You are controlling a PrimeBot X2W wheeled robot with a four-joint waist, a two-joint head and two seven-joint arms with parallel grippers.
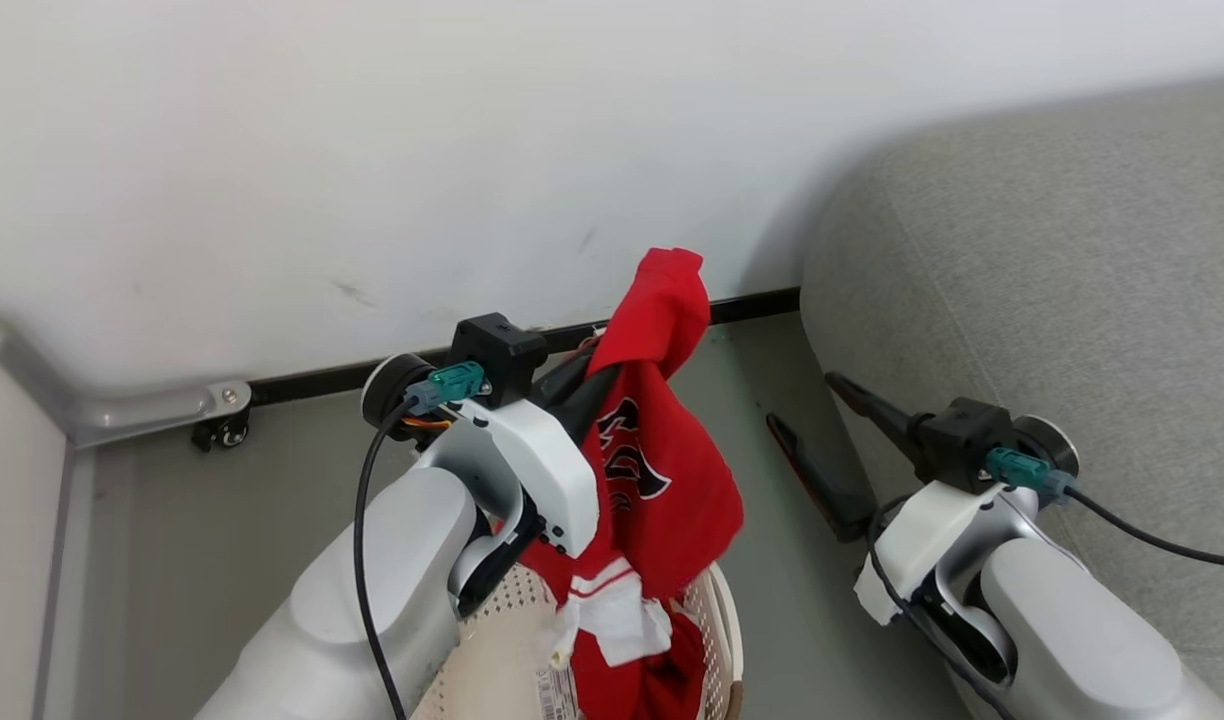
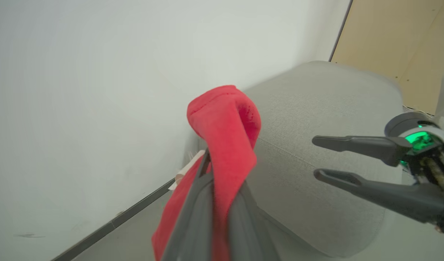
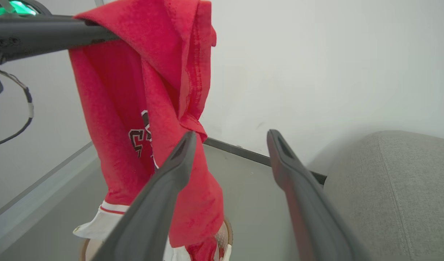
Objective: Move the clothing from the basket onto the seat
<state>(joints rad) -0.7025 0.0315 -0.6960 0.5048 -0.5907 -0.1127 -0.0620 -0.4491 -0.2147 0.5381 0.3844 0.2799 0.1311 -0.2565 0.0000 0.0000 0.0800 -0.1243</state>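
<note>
My left gripper has its fingers clamped on the red clothing, which is hoisted above the basket on the floor by the wall, striped hem trailing into the basket's mouth. My right gripper hangs beside the seat, fingers apart and empty. The carry looks to be in hand. Next I would need to close my right gripper, then let go with my left.
</note>
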